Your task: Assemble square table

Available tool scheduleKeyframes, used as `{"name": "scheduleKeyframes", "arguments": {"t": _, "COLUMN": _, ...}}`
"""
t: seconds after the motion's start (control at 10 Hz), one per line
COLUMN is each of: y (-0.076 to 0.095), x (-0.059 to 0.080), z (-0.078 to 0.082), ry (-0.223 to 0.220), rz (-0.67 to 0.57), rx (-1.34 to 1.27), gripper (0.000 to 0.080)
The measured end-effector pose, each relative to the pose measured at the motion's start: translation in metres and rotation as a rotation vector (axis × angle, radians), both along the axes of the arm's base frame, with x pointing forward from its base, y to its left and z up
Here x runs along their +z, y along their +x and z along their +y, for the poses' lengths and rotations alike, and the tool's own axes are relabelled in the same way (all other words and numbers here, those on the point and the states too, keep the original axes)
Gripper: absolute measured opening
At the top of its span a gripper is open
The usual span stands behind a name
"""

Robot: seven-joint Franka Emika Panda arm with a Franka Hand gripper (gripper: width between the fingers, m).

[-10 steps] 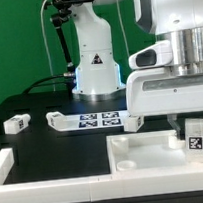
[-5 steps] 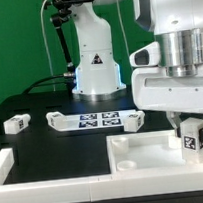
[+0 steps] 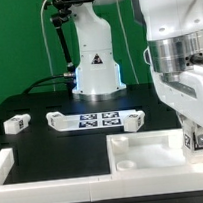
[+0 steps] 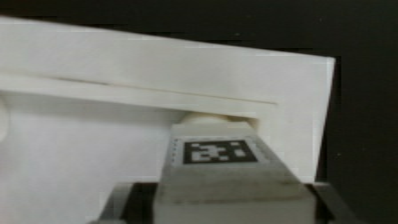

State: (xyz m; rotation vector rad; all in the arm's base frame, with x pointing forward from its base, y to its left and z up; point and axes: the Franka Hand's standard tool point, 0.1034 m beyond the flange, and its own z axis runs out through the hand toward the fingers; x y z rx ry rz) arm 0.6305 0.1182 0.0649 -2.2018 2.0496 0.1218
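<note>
The white square table top (image 3: pixel 144 146) lies at the front of the exterior view's right, rim up. My gripper (image 3: pixel 197 141) is over its right end, shut on a white leg block (image 3: pixel 197 136) with a black-and-white tag. In the wrist view the leg (image 4: pixel 222 155) stands between my dark fingers (image 4: pixel 143 203), its far end against a corner of the table top (image 4: pixel 107 100). The gripper (image 4: pixel 228 208) grips the leg's near end. Three more leg blocks lie on the black table: one at the left (image 3: pixel 16 124), two (image 3: pixel 59 120) (image 3: pixel 134 120) beside the marker board.
The marker board (image 3: pixel 99 119) lies flat at mid-table in front of the robot base (image 3: pixel 95 75). A long white border rail (image 3: pixel 35 164) runs along the front left. The arm's wrist fills the exterior view's upper right.
The wrist has turned and tilted, and the held leg has stayed over the table top's right end. The loose legs have not moved.
</note>
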Motion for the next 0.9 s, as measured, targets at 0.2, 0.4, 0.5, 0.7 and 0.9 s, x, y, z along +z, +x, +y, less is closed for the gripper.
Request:
{"name": "scheduleKeyframes", "arguments": {"t": 0.2, "y": 0.0002, "x": 0.0001, "z": 0.0001, "ry": 0.008, "rz": 0.017, "rx": -0.116, "gripper": 0.0287}}
{"name": "scheduleKeyframes", "arguments": {"t": 0.4, "y": 0.0011, "x": 0.0008, "z": -0.0004, "ry": 0.048, "rz": 0.046, "rx": -0.329, "gripper": 0.0287}}
{"name": "scheduleKeyframes", "arguments": {"t": 0.5, "y": 0.0014, "x": 0.0011, "z": -0.0009, "ry": 0.050, "rz": 0.056, "rx": -0.391, "gripper": 0.0288}}
{"name": "scheduleKeyframes", "arguments": {"t": 0.7, "y": 0.0021, "x": 0.0017, "z": -0.0031, "ry": 0.043, "rz": 0.062, "rx": -0.452, "gripper": 0.0288}}
{"name": "scheduleKeyframes", "arguments": {"t": 0.9, "y": 0.0011, "x": 0.0004, "z": -0.0028, "ry": 0.043, "rz": 0.065, "rx": -0.449, "gripper": 0.0386}}
